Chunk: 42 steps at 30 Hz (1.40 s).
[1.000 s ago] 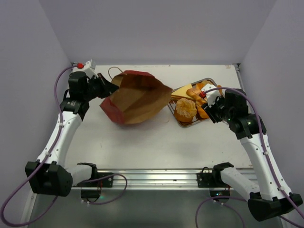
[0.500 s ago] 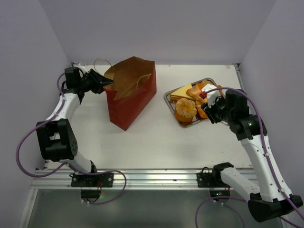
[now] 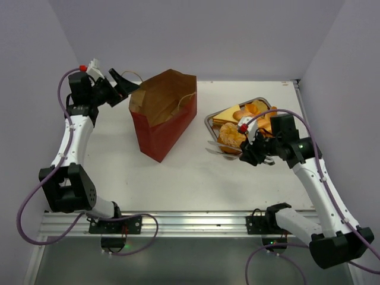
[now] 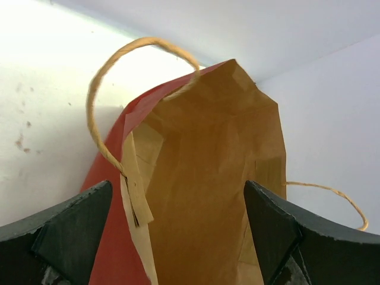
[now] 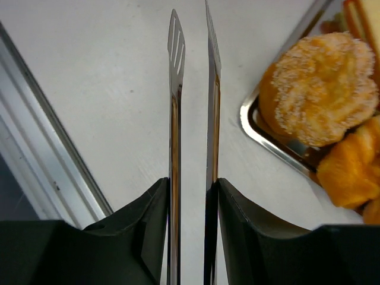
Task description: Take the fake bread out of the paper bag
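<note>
Bread (image 3: 236, 126) heaped on a steel tray (image 3: 208, 126), right of the bag (image 3: 163, 130) and well apart from it. Jumbled, pieces touching, no common heading. Nearest the tray's near corner, a round bun (image 5: 323, 89), orange-brown and gritty with sugar. Behind it, a wedge-shaped sandwich (image 3: 228, 114) with a flat yellow top. At the far side, glossy orange-golden rolls (image 3: 259, 108), oval and smooth.

Bag upright on the white table (image 3: 178, 178), mouth upward, long axis of the mouth slanting from near-left to far-right. Matte red paper outside, creased brown kraft inside, folded seams at the corners. Thin twine handles (image 4: 119, 77), one arching off the rim nearest the left gripper (image 3: 120, 83), the other off the opposite side.

Left gripper up at the bag's far-left rim, black fingers (image 4: 71, 228) spread wide, rim showing between them in the wrist view. Cannot tell whether touching the paper.

Right gripper (image 5: 193, 190) pinching tongs (image 5: 176, 89): fingers pressed on the outsides of two thin polished steel arms, arms squeezed nearly parallel with only a narrow slit between the slotted tips. Long axis of the tongs pointing left toward the bag, tips over bare table just beside the tray's near-left corner, close to the bun.
</note>
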Available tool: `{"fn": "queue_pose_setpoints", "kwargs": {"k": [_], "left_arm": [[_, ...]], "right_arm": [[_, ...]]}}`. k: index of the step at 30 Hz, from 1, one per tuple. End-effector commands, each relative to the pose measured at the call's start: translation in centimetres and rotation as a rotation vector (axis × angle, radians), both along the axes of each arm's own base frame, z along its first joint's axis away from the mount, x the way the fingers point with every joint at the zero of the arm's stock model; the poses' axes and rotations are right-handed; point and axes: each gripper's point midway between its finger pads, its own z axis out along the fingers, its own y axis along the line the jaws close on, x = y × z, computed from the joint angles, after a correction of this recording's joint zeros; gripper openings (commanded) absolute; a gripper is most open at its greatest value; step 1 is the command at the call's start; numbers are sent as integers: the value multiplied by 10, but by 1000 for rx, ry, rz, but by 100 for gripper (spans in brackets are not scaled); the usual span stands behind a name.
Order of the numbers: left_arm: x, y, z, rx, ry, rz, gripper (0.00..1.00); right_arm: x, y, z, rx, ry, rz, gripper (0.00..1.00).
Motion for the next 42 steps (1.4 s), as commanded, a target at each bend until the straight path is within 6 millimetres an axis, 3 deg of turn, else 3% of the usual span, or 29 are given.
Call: {"fn": "queue_pose_setpoints", "kwargs": {"k": [1, 5, 6, 9, 10, 13, 14, 16, 17, 21, 23, 27, 30, 32, 34, 35, 36, 38, 42], "left_arm": [[-14, 13, 48, 134, -158, 37, 96], [-38, 23, 64, 233, -216, 91, 96], [-45, 24, 68, 247, -232, 105, 96], [-82, 20, 83, 260, -306, 119, 96], [-101, 18, 86, 267, -341, 129, 97], [-133, 12, 92, 281, -411, 127, 99], [-136, 10, 77, 282, -389, 117, 100], [-150, 4, 71, 278, -400, 89, 100], [-152, 2, 55, 265, -366, 79, 100], [-166, -6, 36, 248, -353, 42, 100], [-172, -9, 32, 249, -350, 30, 100], [-180, -14, 22, 257, -335, 9, 100], [-185, -17, 19, 260, -326, -7, 100], [-187, -19, 18, 261, -315, -14, 99], [-188, -19, 18, 263, -309, -14, 99], [-189, -19, 17, 271, -300, -11, 100], [-189, -19, 16, 276, -294, -11, 99], [-190, -14, 10, 306, -274, 8, 99], [-192, -7, 0, 354, -245, 30, 100]], "right_arm": [[-12, 30, -14, 86, 87, 126, 41], [-5, 50, -47, 87, 112, 132, 42], [5, 49, -63, 60, 79, 105, 42], [20, 49, -94, 8, 55, 48, 42], [23, 48, -100, -3, 51, 35, 42], [26, 43, -117, -69, 71, 28, 44], [24, 41, -125, -99, 92, 48, 45], [13, 39, -137, -130, 141, 80, 47], [7, 36, -141, -150, 163, 96, 48], [-4, 31, -145, -184, 190, 149, 61], [-8, 29, -145, -190, 186, 165, 62], [-11, 26, -136, -195, 160, 172, 69], [-8, 27, -113, -174, 99, 170, 71], [3, 26, -81, -149, 10, 113, 73], [16, 18, -53, -145, -67, 14, 85], [23, 18, -24, -94, -121, -63, 92], [28, 15, -9, -73, -150, -121, 99], [44, 3, 23, -14, -205, -320, 99], [60, -18, 47, 15, -277, -521, 99]]}}
